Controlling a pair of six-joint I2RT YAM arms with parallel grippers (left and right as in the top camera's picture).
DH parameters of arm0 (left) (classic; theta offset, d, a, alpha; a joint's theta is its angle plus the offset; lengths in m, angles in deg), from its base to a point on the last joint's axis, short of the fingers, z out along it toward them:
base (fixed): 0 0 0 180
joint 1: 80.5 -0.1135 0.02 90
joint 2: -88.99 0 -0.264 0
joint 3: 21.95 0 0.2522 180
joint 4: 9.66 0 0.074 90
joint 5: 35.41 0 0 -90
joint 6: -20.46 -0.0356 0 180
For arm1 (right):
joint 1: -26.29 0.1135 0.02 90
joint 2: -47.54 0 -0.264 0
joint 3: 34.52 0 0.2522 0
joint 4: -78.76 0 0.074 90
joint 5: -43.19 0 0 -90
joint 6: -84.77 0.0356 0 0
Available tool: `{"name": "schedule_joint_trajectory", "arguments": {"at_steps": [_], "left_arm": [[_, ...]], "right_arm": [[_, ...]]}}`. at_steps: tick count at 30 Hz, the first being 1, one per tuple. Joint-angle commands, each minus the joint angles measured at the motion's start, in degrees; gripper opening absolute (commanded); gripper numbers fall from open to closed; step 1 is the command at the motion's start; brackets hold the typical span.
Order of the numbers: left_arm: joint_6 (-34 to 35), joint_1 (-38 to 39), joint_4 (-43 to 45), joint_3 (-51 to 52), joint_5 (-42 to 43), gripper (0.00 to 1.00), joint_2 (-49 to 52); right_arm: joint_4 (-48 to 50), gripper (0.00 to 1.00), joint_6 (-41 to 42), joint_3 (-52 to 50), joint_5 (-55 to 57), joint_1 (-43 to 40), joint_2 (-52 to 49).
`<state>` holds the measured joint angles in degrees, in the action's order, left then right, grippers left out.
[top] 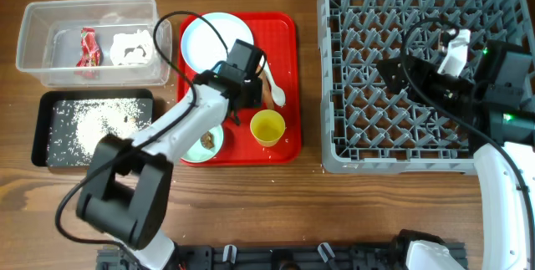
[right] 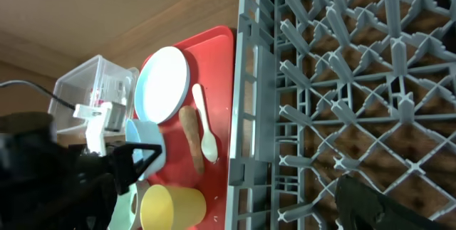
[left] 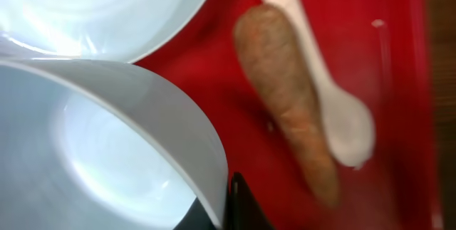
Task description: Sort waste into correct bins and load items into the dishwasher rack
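My left gripper (top: 238, 90) is over the red serving tray, shut on the rim of the white bowl (left: 107, 144), with one finger inside and one outside (left: 222, 205). Beside it lie the round plate (top: 216, 40), the orange-brown stick (left: 285, 109) and the white spoon (left: 335, 116). The yellow cup (top: 267, 126) stands at the tray's front. The mint-green bowl (top: 201, 146) holds brown scraps. My right gripper (top: 391, 73) hangs open and empty over the grey dishwasher rack (top: 401, 163).
The clear tub (top: 33, 53) at the back left holds the red-and-white wrapper (top: 89, 46) and white tissue (top: 132, 47). The black tray (top: 39, 128) in front of it holds rice (top: 96, 124). The red serving tray (top: 284, 36) lies between the bins and the rack.
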<state>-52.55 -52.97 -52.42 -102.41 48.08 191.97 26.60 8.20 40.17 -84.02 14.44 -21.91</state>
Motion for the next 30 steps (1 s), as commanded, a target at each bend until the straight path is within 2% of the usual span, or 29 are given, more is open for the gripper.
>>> {"name": "schedule_joint_trajectory", "arguments": {"at_steps": [1,2,4,6,9,11,13,16,22,25,27,29,30], "left_arm": [[-1.6,0.0,-1.3,-0.3,-3.7,0.34,0.0],[-1.6,0.0,-1.3,-0.5,-3.7,0.47,-0.6],[0.5,0.0,-2.4,-1.7,-3.6,0.61,-2.1],[4.9,0.0,-7.5,-4.9,-3.0,0.67,-5.2],[9.2,0.0,-16.6,-7.1,-2.3,0.68,-9.8],[9.3,0.0,-23.7,-7.0,-0.2,0.63,-10.4],[9.2,0.0,-26.5,-5.1,1.9,0.58,-9.8],[11.1,0.0,-24.9,0.6,2.2,0.57,-9.3],[12.5,0.0,-15.6,11.1,2.2,0.57,-9.2],[12.5,0.0,-11.8,13.8,2.2,0.44,-9.2],[12.5,0.0,-11.2,14.2,2.2,0.21,-9.2],[12.5,0.0,-10.7,14.2,2.2,0.04,-9.2],[12.4,0.0,-10.7,14.2,2.2,0.04,-9.2]], "right_arm": [[0.0,0.99,0.1,0.5,0.3,0.4,-0.5],[0.1,1.00,0.1,0.5,0.3,0.4,-0.5],[0.1,1.00,0.0,0.5,0.3,0.4,-0.5],[0.2,0.99,0.0,0.5,0.3,0.4,-0.5],[0.1,0.99,0.0,0.5,0.3,0.4,-0.5],[0.2,0.99,0.0,0.5,0.3,0.4,-0.5],[0.4,0.99,0.0,0.5,0.3,0.4,-0.5],[0.3,1.00,0.0,0.5,0.3,0.4,-0.5],[0.1,1.00,0.1,0.5,0.3,0.4,-0.5],[0.0,1.00,0.0,0.5,0.3,0.4,-0.5],[0.0,1.00,0.1,0.5,0.3,0.4,-0.5],[-0.1,1.00,0.1,0.5,0.3,0.4,-0.5],[-0.1,1.00,0.1,0.5,0.3,0.4,-0.5]]}}
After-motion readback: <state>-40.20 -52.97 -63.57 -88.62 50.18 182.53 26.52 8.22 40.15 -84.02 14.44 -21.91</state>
